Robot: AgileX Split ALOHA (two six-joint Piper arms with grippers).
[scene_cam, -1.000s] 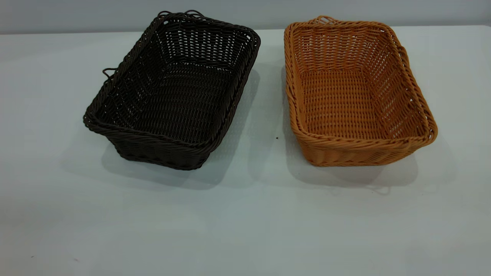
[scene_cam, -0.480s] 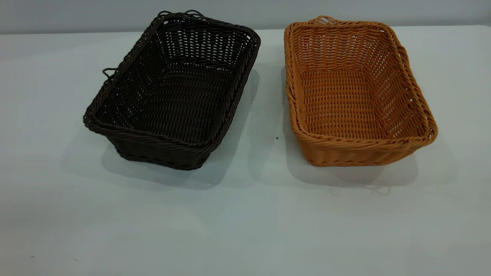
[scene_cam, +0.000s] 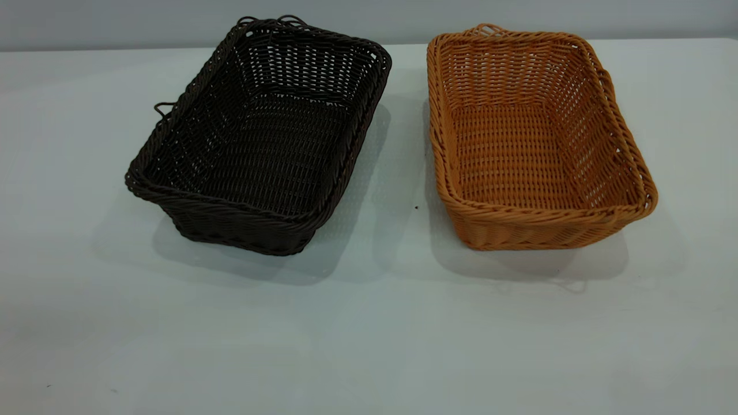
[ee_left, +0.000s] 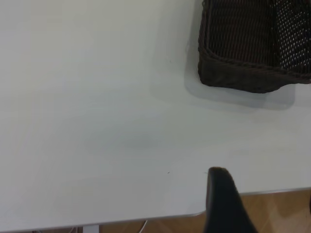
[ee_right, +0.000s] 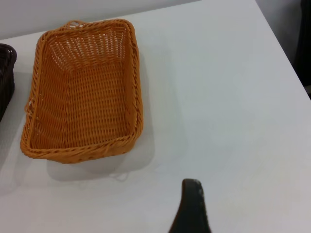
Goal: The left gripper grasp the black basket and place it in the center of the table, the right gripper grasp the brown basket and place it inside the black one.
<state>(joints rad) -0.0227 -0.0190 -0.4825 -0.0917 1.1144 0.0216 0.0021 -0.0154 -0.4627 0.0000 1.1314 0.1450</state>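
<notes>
Neither basket has been touched: the black basket [scene_cam: 259, 138] stands on the table [scene_cam: 369, 334] left of centre, turned somewhat askew, and the brown basket [scene_cam: 533, 138] stands to its right, near but apart, both upright and empty. No arm shows in the exterior view. The left wrist view shows one dark finger of the left gripper [ee_left: 224, 201] high over the table's edge, well apart from the black basket; the right wrist view likewise shows a single finger of the right gripper [ee_right: 191, 206], well apart from the brown basket. The left jaws are partly open; with only one finger visible on the right gripper, whether its jaws are spread or pressed together cannot be told. Risks, as judged: the flared, braided rims offer a thick, sloping wall to pinch, so a shallow grip could slip off. A basket gripped at one end may tilt and drag, pushing into its neighbour across the narrow gap between them. The two baskets look alike in size, so nesting depends on the flare; if the black basket is set down askew, as it sits now, the brown one could catch on the rim and perch tilted rather than seat. Releasing the brown basket from height could shift the black one off centre.
</notes>
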